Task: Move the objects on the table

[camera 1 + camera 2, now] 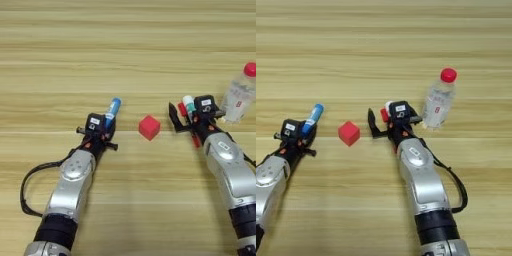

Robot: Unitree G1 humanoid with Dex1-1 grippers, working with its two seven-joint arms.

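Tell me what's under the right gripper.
Under the right gripper, a white-and-green tube shows its top between the open fingers, and a red pen tip pokes out below. The pen's other end shows beside the tube's top; the rest of both is covered by the gripper.

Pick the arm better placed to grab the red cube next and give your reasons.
Probably right. The right gripper sits level with the red cube, one black finger open toward it, though white-and-green tube lies at its fingers. The left gripper is at the blue tube.
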